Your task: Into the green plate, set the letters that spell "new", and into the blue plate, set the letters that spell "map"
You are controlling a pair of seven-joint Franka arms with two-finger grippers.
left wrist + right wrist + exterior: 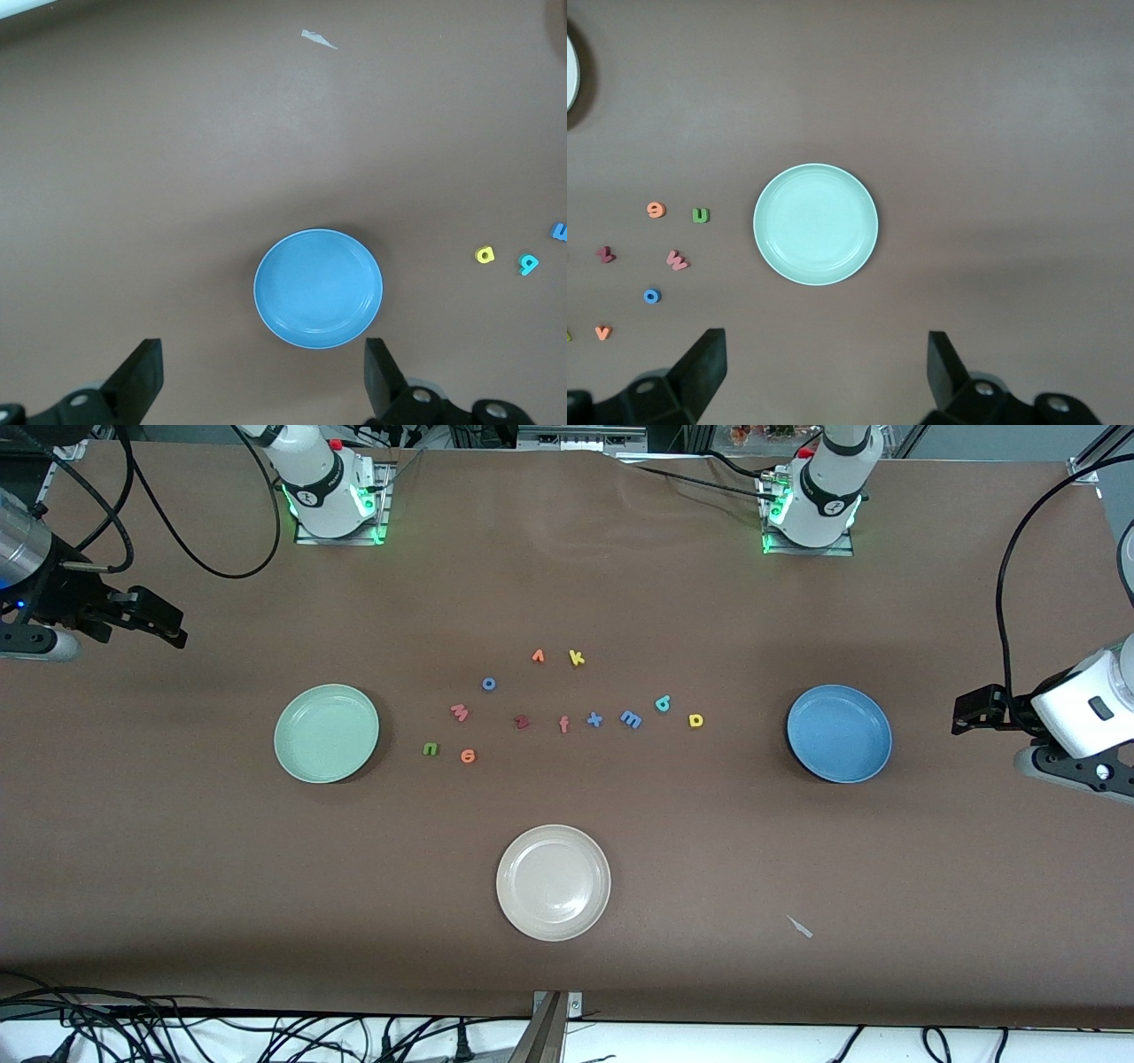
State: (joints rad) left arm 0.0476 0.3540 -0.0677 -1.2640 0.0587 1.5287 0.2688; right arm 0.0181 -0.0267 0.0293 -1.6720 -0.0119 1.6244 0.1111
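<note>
brown cloth covers the table (177, 886) we work at. nearest the front camera, close to the table's front edge, sits a cream plate (554, 895) with nothing in it. farther in, the green plate (326, 732) toward the right arm's end and the blue plate (839, 732) toward the left arm's end both hold nothing either.

between those two plates the letters lie loose on the cloth. the green n (431, 749) and orange e (468, 755) sit just beside each other near the green plate, the pink w (460, 712) a little farther back. the blue m (631, 719), teal a (664, 704) and yellow p (696, 720) cluster toward the blue plate. a dark red z (522, 722), salmon f (563, 724) and blue x (594, 719) lie in the middle, with a blue o (488, 684), orange v (538, 656) and yellow k (577, 658) farthest back.

our left gripper (264, 381) hangs over the table's end past the blue plate, fingers spread wide, well apart from the m, a and p. our right gripper (827, 376) hangs likewise by the green plate, fingers spread, holding nothing. each wrist view cuts off the lower part of its gripper.
</note>
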